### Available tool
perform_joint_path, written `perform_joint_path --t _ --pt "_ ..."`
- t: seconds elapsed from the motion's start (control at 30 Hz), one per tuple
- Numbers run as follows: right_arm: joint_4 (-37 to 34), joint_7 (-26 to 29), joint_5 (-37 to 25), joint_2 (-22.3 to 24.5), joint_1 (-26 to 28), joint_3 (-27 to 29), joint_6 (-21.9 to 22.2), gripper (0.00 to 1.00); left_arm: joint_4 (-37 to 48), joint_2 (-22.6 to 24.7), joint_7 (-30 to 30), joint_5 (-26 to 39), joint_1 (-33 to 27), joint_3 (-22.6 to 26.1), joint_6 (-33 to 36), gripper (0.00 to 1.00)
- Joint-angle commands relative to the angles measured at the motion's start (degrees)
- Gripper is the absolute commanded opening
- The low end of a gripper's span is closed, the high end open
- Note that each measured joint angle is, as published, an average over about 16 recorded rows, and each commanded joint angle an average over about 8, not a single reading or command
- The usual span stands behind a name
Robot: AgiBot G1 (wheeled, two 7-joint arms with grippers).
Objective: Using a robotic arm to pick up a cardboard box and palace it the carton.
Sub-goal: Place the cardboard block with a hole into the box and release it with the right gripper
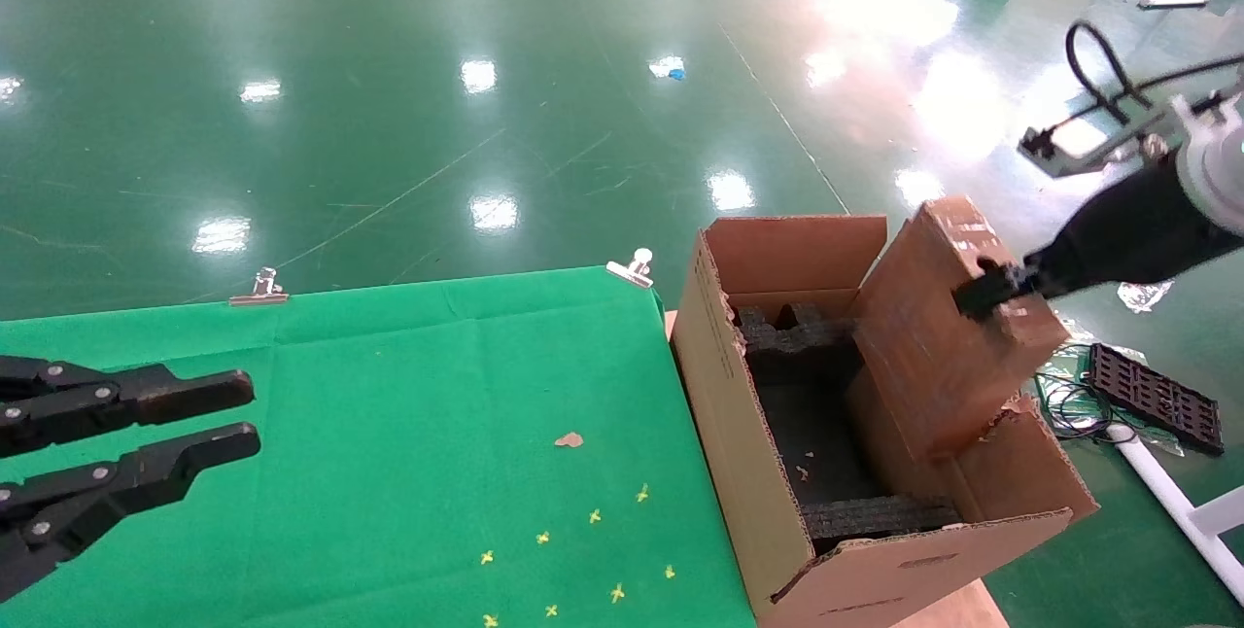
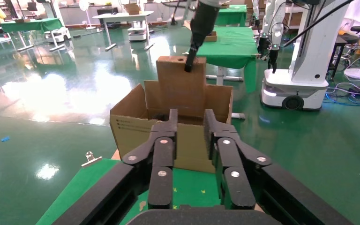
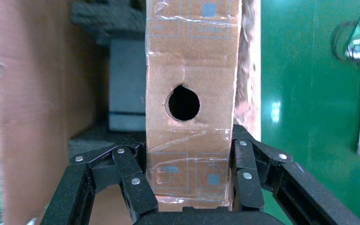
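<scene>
The box (image 1: 948,331) hangs tilted over the carton (image 1: 777,472), lower end inside, pinched by the right gripper (image 1: 982,296). Level it, line it up with the gap between the foam (image 1: 792,336) pieces, lower slowly. The left gripper (image 1: 209,419) idles, nearly shut, above the table (image 1: 437,395).

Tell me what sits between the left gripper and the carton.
Head view: only bare green cloth with a brown scrap and yellow crosses between left gripper and carton.

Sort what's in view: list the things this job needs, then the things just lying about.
Job:
right gripper, shut on the cardboard box
carton with black foam

Lying about:
left gripper, idle over the green cloth
metal clips
black tray on the floor
</scene>
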Motion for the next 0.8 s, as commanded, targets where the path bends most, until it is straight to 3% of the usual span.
perform_joint_path --t 0.03,0.47,0.8 --pt "0.5 0.96 -0.46 0.58 -1.09 -0.54 0.73 0.0 0.0 0.0 0.0 0.0 0.0 0.01 0.0 1.0" --pt "1.03 3.54 0.11 2.78 -9.59 -1.55 10.21 0.0 0.0 -0.02 0.03 -0.04 -0.01 0.05 -0.02 1.0" --pt "-3.15 2.78 3.66 0.27 -20.67 -1.91 17.01 0.0 0.0 -0.04 0.04 -0.06 -0.02 0.09 -0.04 1.0"
